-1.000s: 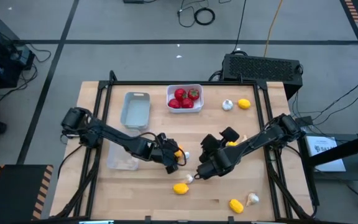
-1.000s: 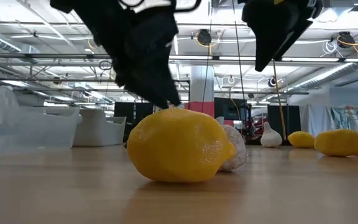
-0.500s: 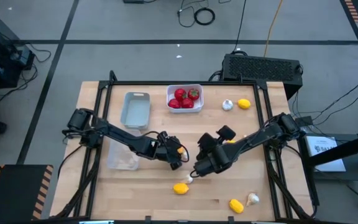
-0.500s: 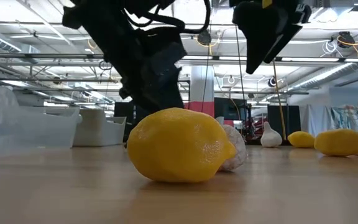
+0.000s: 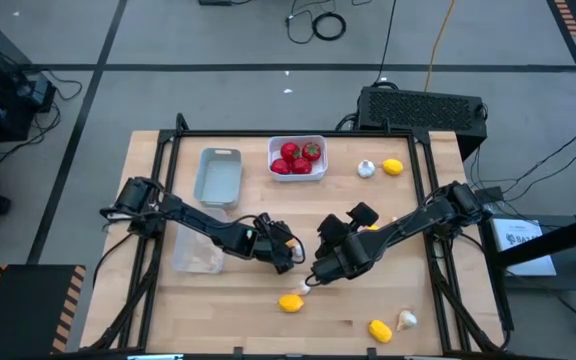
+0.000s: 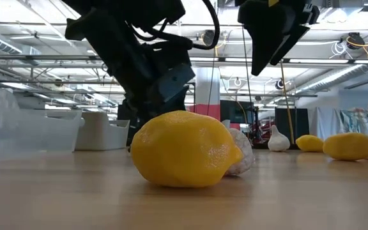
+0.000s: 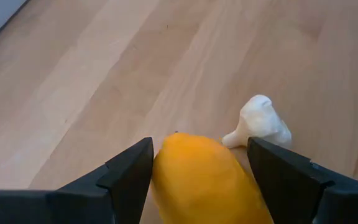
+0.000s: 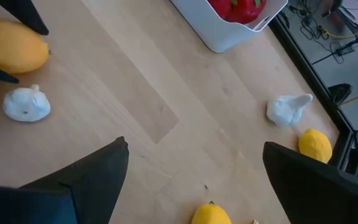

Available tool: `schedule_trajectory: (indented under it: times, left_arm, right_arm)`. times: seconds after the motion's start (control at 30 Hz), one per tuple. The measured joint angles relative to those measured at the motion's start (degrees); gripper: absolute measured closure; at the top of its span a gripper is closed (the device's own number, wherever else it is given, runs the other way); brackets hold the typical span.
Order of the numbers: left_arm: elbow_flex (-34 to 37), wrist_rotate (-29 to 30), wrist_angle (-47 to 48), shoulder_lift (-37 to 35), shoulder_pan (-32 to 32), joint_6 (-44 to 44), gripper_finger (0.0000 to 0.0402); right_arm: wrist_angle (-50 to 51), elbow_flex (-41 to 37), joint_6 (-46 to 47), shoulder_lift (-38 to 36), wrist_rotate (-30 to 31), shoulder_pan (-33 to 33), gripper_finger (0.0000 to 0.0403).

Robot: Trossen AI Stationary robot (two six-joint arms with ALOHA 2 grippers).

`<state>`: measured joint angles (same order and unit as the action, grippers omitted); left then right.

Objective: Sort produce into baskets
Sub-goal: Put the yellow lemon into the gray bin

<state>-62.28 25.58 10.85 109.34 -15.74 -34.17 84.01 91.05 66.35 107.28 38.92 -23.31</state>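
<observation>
My left gripper (image 7: pixel 199 180) has an orange lemon (image 7: pixel 207 180) between its two fingers (image 7: pixel 129 171), jaws open around its sides, near the middle of the high view. Over the last second this arm has come down a little over the fruit, which still rests beside the garlic bulb (image 7: pixel 260 122) lying just beyond it on the table (image 5: pixel 238 300). I judge the pick is not yet done.

My right gripper (image 8: pixel 194 177) hangs with jaws wide and empty, right of centre in the high view. It has crept leftward.

The white basket (image 5: pixel 297 174), at top centre, already holds the red fruits (image 5: pixel 298 158). The grey basket (image 5: pixel 218 177) sits to its left, and the clear basket (image 5: pixel 198 254) lies below it. More lemons and garlic wait at upper right and lower right.
</observation>
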Motion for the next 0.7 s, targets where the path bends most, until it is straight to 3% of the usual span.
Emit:
schedule_trajectory:
  times: [0.17,0.4,0.7]
  left_arm:
    - [0.4,-3.2,1.4,0.6,-1.1,3.1,0.0137]
    - [0.2,-2.5,1.6,-0.4,-1.2,5.3,0.0137]
    - [0.2,-1.4,2.4,-7.6,-1.2,11.0,0.0137]
  right_arm:
    - [0.0,0.0,0.0,0.0,0.0,0.0,0.0044]
    - [0.0,0.0,0.0,0.0,0.0,0.0,0.0044]
    - [-0.3,0.0,0.0,0.0,0.0,0.0,0.0044]
